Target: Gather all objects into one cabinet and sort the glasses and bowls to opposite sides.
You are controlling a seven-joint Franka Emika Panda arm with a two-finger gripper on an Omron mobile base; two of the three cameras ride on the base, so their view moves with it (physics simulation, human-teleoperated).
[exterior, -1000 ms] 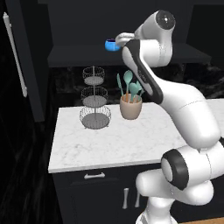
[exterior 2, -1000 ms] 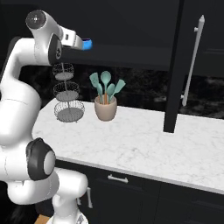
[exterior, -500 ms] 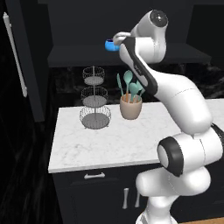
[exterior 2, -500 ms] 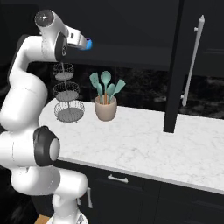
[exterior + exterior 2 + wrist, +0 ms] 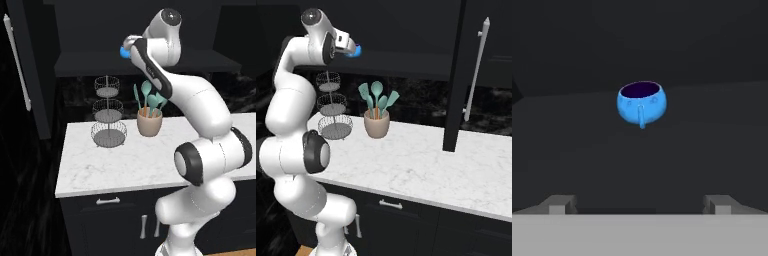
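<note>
A small bright blue bowl [image 5: 641, 103] with a dark inside stands upright on the dark shelf [image 5: 712, 125] of the black wall cabinet, a short way ahead of my gripper [image 5: 640, 202]. Both fingertips [image 5: 560, 204] stand wide apart with nothing between them, so the gripper is open and apart from the bowl. From the left base the bowl [image 5: 123, 52] peeks out beside my hand at the shelf [image 5: 90, 64], and the cabinet door [image 5: 30, 70] hangs open at the left. From the right base the bowl [image 5: 357, 50] sits just past my hand, with the door [image 5: 456, 80] at the right.
On the white marble counter [image 5: 125, 165] stand a three-tier wire stand [image 5: 108, 115] and a beige pot of teal utensils [image 5: 149, 118]. Black drawer fronts [image 5: 107, 220] run below it. The door's long silver handle [image 5: 476, 70] juts out at the right.
My arm's upper joint has swung a little toward the cabinet. The blue bowl stays in place on the shelf and the gripper stays open.
</note>
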